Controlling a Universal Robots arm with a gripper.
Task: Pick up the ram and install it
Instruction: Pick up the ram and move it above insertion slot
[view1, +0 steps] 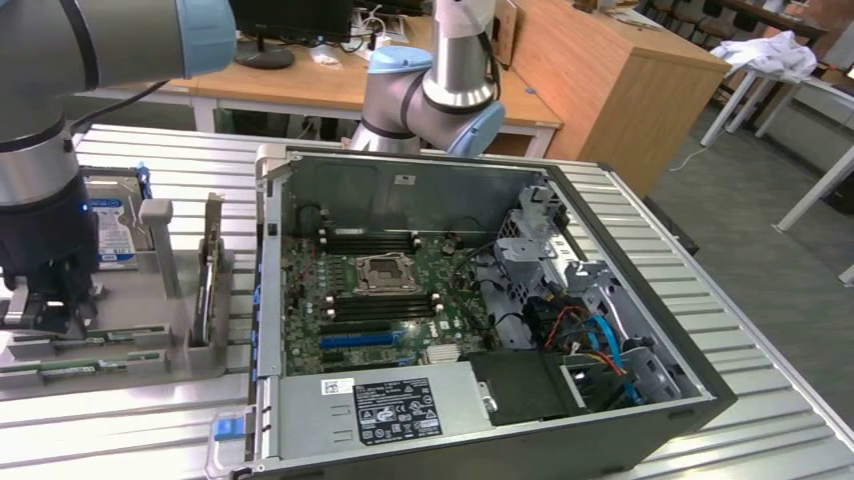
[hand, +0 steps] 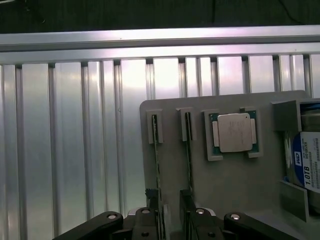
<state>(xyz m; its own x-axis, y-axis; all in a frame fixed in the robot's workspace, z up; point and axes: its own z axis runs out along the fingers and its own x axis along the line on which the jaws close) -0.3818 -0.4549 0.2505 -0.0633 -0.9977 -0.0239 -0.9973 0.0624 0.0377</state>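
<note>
- Ribbed metal table: bears all items listed.
- Grey fixture plate: lies on the table, at the lower left of the exterior view, just beside the computer case.
- Computer case: open, at the centre of the exterior view. Inside are the motherboard, the bare processor socket, black memory slots on either side of it, and the power supply at the near end. Its side wall stands between the fixture plate and the motherboard.
- Processor chip: square, silver, seated in a pocket of the plate, near the sticks.
- Hard drive: blue-white label, at the plate's edge beyond the chip.
- The ram: thin green stick on edge in a plate slot, with a twin stick parallel and just beside it.
- Gripper: low over the plate, fingers part open, nothing held. Each fingertip lines up with one stick; contact cannot be told.
</note>
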